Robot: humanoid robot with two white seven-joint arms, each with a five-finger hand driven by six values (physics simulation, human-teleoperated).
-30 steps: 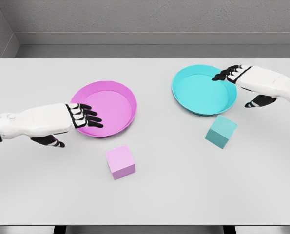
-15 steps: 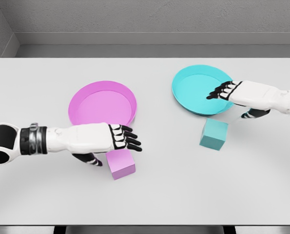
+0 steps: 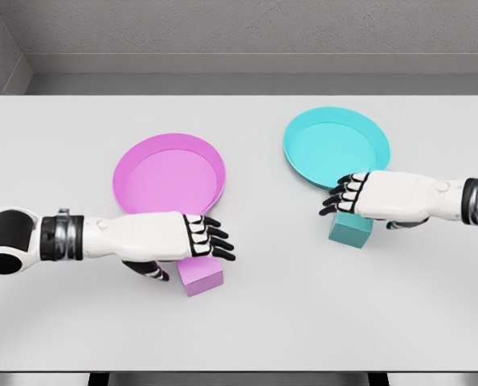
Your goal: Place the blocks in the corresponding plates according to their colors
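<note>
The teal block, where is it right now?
In the head view the teal block sits on the table's right side, just in front of the teal plate, partly covered by the right hand.

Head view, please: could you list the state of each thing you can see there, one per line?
Pink plate: empty, on the table.
Teal plate: empty, on the table.
Pink block: on the table, outside its plate, partly under the left hand.
Teal block: on the table, outside its plate, partly under the right hand.
Left hand: over the pink block, grasp unclear.
Right hand: over the teal block, grasp unclear.
</note>
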